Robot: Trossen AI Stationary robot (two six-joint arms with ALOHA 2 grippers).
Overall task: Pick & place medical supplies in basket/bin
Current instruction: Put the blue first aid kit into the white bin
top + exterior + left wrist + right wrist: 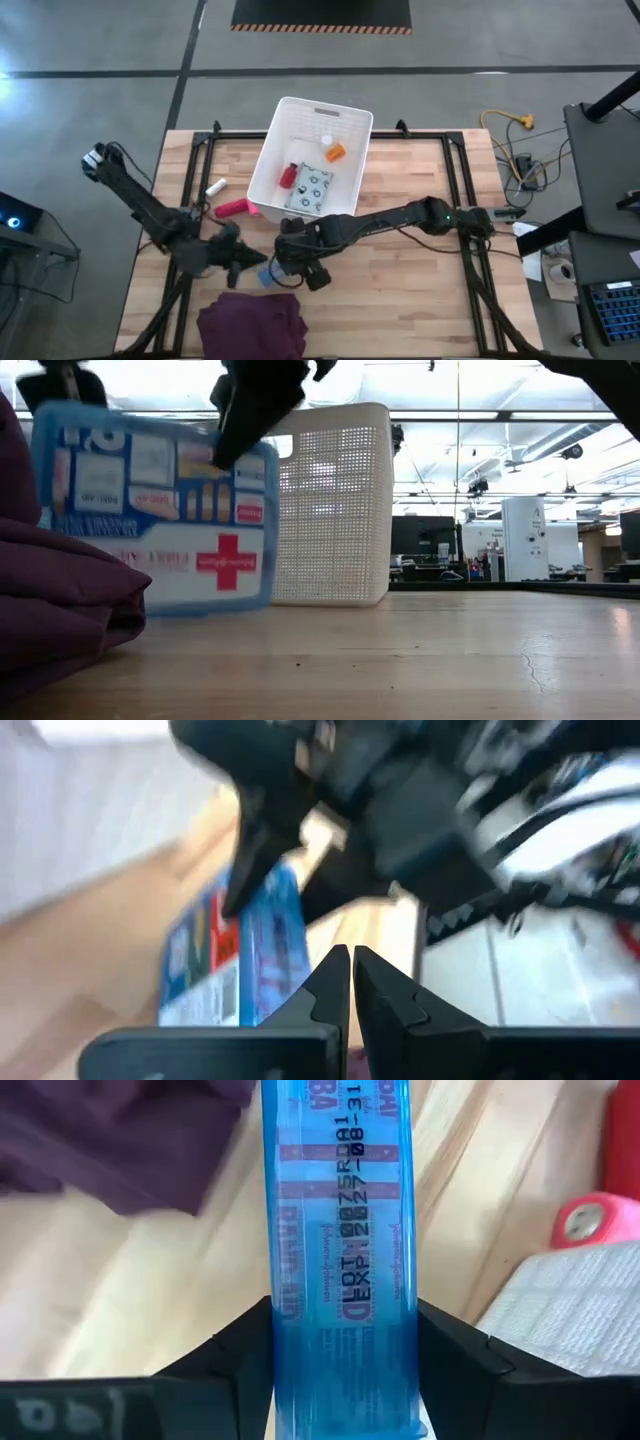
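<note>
R gripper (340, 1350) is clenched on the blue first-aid pouch (335, 1230), fingers pressing both flat faces near one edge; in the low view the pouch (155, 510) hangs upright w/ its bottom edge at or just above the tabletop, can't tell which, right beside the purple cloth (60, 600). L gripper (350, 990) sits just beside it, fingers shut together and holding nothing, pointed at the pouch's face. From above, both grippers crowd the same spot near the table's middle, w/ the white basket (268, 165) further back; basket already holds a red bottle (288, 176), orange item (335, 152) and patterned pouch (311, 190); pink-red tube (233, 208) and white vial (215, 187) lie on the table outside its left wall.

Risks, as I judge: grip is near the edge, so the pouch may pivot or slip when swung; L arm is close enough to get clipped on lift; pouch held low could catch the basket rim.
</note>
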